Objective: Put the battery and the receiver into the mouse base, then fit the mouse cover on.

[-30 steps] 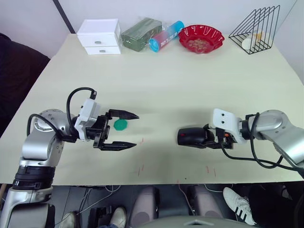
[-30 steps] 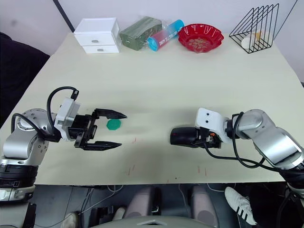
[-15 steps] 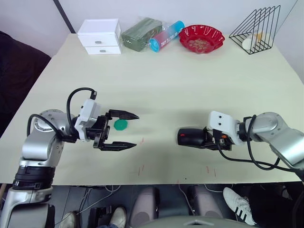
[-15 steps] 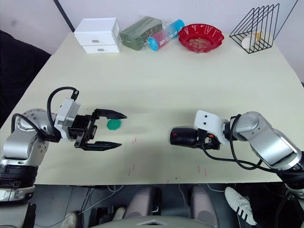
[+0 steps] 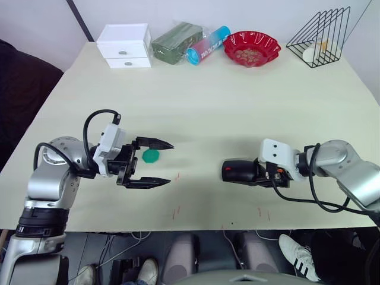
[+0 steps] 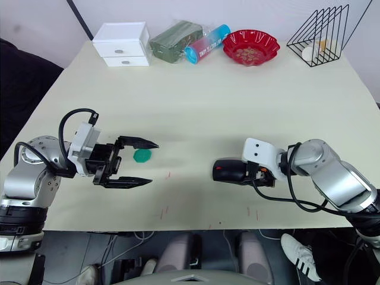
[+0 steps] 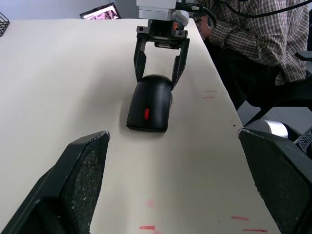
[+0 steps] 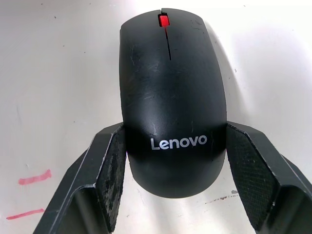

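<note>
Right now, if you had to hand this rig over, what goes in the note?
Left gripper: open, empty, above the cream table beside a small green octagonal disc.
Right gripper: shut on the rear sides of the mouse, pads against both flanks.
Things: the smooth black curved mouse cover, with a Lenovo logo and a red wheel, is seated on the black oval mouse base, flat on the table near the front edge.
Done: cover looks fitted.
Unverified: battery and receiver can't be checked, presumably under the cover.
Left: release the mouse and pull the right arm back.
</note>
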Available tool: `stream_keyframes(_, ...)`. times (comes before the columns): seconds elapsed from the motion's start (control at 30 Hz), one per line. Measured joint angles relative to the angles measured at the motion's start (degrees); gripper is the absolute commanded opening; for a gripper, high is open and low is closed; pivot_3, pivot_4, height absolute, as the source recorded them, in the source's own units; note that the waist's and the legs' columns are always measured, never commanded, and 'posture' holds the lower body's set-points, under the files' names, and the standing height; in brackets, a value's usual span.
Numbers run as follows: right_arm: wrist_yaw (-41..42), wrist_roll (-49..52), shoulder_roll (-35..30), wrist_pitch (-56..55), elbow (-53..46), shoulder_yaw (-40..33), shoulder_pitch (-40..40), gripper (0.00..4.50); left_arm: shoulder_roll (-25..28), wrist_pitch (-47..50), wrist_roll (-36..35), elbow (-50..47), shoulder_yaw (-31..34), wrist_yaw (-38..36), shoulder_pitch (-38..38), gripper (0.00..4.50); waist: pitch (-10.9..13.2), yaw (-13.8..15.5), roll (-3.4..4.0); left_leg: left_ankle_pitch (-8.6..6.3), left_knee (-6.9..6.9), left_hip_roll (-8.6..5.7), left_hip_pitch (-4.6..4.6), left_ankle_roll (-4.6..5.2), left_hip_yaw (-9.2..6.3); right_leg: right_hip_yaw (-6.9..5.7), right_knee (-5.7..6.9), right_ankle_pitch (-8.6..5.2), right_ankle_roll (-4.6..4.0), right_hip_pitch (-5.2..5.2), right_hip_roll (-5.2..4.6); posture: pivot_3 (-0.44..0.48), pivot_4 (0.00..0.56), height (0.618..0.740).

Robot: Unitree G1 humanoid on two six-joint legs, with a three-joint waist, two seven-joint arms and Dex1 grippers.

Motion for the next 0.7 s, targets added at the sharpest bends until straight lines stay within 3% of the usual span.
stream_keyframes(0.27, 0.37, -0.48, 0.01, -1.40, 0.07, 0.00, 0.54, 2.87, 0.00, -0.01, 0.01, 0.01, 0.00, -0.01, -0.01, 4.50, 0.00, 0.00, 0.00, 0.00, 0.00, 0.00, 0.00, 0.00, 0.00, 0.00, 0.00, 0.00, 0.00, 0.00, 0.00, 0.000, 0.150, 0.740)
stream_keyframes(0.33, 0.37, -0.58, 0.01, -1.62, 0.07, -0.01, 0.57, 3.58, 0.00, -0.06, 0.02, 0.02, 0.00, 0.00, -0.01, 4.50, 0.00, 0.00, 0.00, 0.00, 0.00, 0.00, 0.00, 0.00, 0.00, 0.00, 0.00, 0.00, 0.00, 0.00, 0.00, 0.000, 0.150, 0.740)
stream_keyframes(0.4, 0.36, -0.68, 0.01, -1.81, 0.07, -0.01, 0.71, 3.92, 0.00, -0.07, 0.03, 0.05, -0.01, 0.00, -0.10, 4.50, 0.00, 0.00, 0.00, 0.00, 0.00, 0.00, 0.00, 0.00, 0.00, 0.00, 0.00, 0.00, 0.00, 0.00, 0.00, 0.000, 0.150, 0.740)
stream_keyframes(0.7, 0.38, -0.68, 0.03, -1.86, 0.07, -0.01, 1.20, 3.92, 0.00, -0.08, 0.06, 0.11, -0.02, -0.02, -0.16, 4.50, 0.00, 0.00, 0.00, 0.00, 0.00, 0.00, 0.00, 0.00, 0.00, 0.00, 0.01, 0.00, 0.00, 0.00, 0.00, 0.000, 0.150, 0.740)
